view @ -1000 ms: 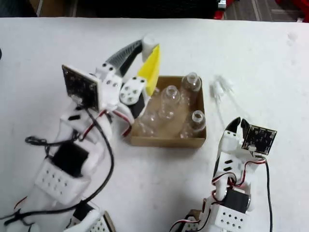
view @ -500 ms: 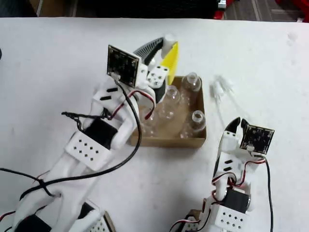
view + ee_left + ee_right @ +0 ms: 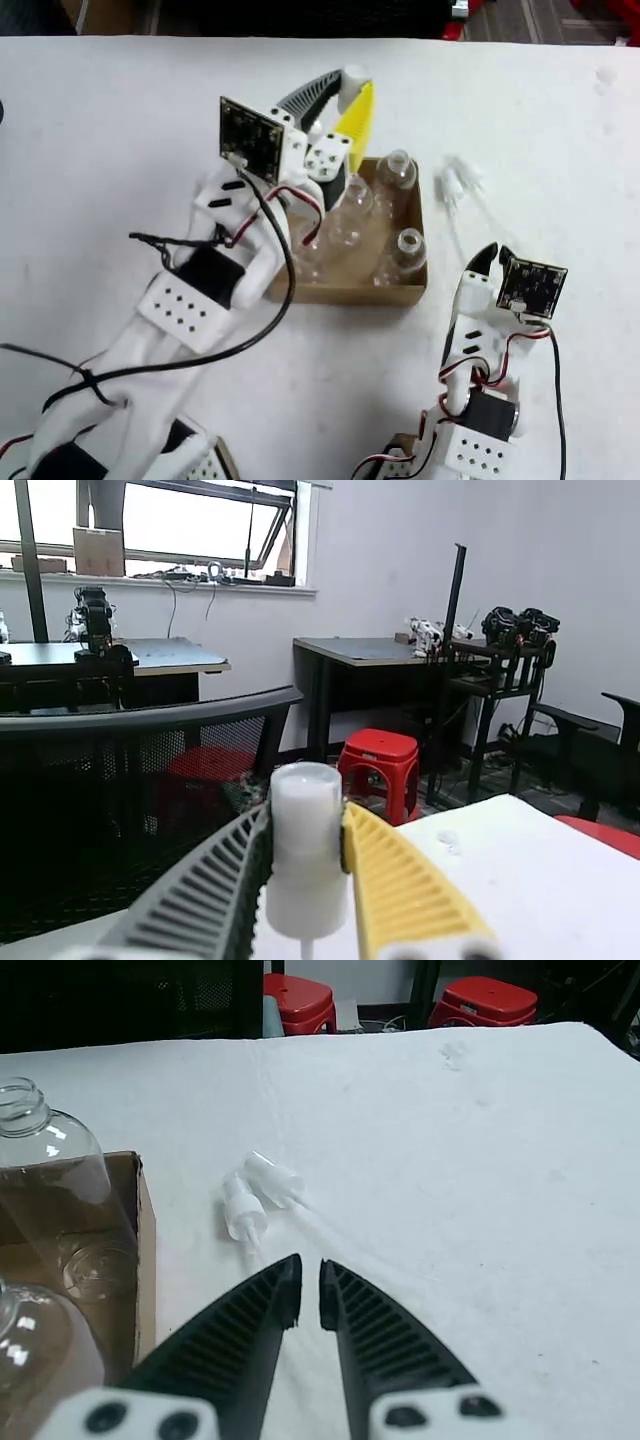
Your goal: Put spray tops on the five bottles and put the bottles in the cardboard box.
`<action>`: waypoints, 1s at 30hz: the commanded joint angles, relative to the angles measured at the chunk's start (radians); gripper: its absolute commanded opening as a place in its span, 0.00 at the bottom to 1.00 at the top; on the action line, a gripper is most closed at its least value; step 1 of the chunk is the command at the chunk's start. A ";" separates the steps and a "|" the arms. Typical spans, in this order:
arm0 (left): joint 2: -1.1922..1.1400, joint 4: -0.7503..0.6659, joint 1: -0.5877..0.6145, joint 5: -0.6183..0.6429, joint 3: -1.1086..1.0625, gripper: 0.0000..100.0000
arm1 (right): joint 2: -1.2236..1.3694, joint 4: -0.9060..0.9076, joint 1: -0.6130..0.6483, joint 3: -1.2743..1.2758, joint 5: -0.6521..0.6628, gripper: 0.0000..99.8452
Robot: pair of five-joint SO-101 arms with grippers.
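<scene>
My left gripper (image 3: 349,86), with one grey and one yellow finger, is shut on a white spray top (image 3: 353,76) above the middle of the cardboard box's back edge. In the left wrist view the spray top (image 3: 306,830) stands upright between the fingers. Several clear, uncapped bottles stand in the box, among them one at the back (image 3: 397,170) and one at the right (image 3: 408,246). Two more spray tops (image 3: 455,184) lie on the table right of the box. My right gripper (image 3: 310,1288) is shut and holds nothing, pointing at those spray tops (image 3: 256,1192).
The white table (image 3: 540,130) has free room to the right and behind the box. The left arm's body and cables (image 3: 200,290) lie along the box's left side. The box wall (image 3: 141,1230) and a bottle (image 3: 50,1175) stand close beside the right gripper.
The left arm has swung right and farther back with the spray top, from the left part of the box's back edge to above the middle of that edge. The right arm has stayed still.
</scene>
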State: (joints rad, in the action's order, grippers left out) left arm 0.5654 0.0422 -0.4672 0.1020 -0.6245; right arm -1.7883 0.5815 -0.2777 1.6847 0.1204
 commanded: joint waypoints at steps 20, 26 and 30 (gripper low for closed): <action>-0.145 -0.032 -0.015 -0.005 -0.008 0.27 | -0.002 -0.025 0.010 0.006 0.018 0.02; -0.136 -0.032 -0.005 -0.005 -0.020 0.29 | -0.002 -0.025 0.010 0.006 0.020 0.02; -0.101 -0.032 -0.007 -0.005 -0.023 0.23 | -0.002 -0.025 0.010 0.006 0.020 0.02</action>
State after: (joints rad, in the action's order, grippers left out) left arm 0.4150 0.0422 -0.4672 0.1020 -0.6567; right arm -1.7883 0.5815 -0.2777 1.6847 0.1266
